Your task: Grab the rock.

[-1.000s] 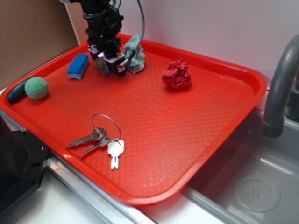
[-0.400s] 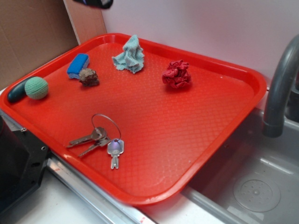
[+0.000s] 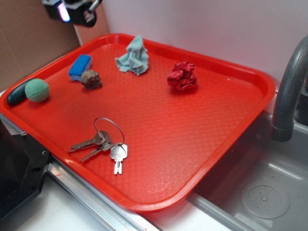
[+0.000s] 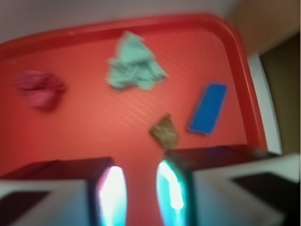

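Rock (image 3: 91,79) (image 4: 164,131) lies loose on the red tray (image 3: 192,139) (image 4: 84,127), far-left part of it, nothing gripping it. Lumpy, brown-grey. In the exterior view a blue sponge (image 3: 80,67) (image 4: 208,108) sits at its 10 o'clock, just beside it, maybe touching at the edge; cannot tell for sure. Teal cloth (image 3: 134,57) (image 4: 134,68) is at the rock's 2 o'clock, near, crumpled, close to the tray's far rim. Red cloth wad (image 3: 182,76) (image 4: 40,88) is at 3 o'clock, well apart. Green ball (image 3: 37,90) is at 8 o'clock near the tray's left rim, touching a dark oblong thing (image 3: 16,94) on its left. Keys (image 3: 104,144) on a ring are at the rock's 6 o'clock, well apart, toward the near edge of the tray.

Gripper (image 3: 72,10) (image 4: 140,188) is up off the tray, at the top-left corner of the exterior view, roughly 11 o'clock from the rock, mostly cut off by the frame. Wrist view is blurred; fingers (image 4: 112,195) show at the bottom with a narrow gap between them, nothing in the gap. Rock sits just above the right finger in that view, apart from it.

Grey faucet (image 3: 288,86) stands past the tray's right rim, sink (image 3: 260,192) below it. Cardboard (image 3: 29,38) behind the tray at left.
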{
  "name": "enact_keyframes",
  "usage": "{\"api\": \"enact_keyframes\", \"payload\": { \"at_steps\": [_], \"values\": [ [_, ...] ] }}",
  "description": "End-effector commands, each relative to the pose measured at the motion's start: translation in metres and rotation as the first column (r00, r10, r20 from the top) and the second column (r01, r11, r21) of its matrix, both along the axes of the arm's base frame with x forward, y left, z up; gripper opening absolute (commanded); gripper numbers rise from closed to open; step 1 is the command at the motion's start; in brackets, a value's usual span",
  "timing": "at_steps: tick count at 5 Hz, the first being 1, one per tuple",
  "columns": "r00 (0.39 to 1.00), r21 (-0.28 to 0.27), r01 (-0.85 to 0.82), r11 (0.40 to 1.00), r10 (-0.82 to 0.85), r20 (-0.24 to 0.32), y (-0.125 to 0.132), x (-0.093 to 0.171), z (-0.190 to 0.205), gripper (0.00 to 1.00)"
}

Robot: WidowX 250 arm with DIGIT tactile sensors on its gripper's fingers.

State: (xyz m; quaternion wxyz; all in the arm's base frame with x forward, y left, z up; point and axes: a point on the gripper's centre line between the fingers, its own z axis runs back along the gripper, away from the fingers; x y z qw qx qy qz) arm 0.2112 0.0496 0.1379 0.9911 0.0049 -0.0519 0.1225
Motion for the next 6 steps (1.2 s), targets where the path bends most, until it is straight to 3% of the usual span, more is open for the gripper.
{"api": "enact_keyframes", "payload": {
  "at_steps": [1,3,6],
  "values": [
    [0.993,0.013,-0.116,0.993,0.116,0.019,0.037,-0.001,-0.043,1.00],
    [0.999,-0.023,0.032,0.999,-0.033,-0.021,0.013,0.022,-0.092,1.00],
    [0.993,-0.004,0.010,1.000,-0.010,-0.115,0.002,0.023,-0.115,1.00]
  ]
}}
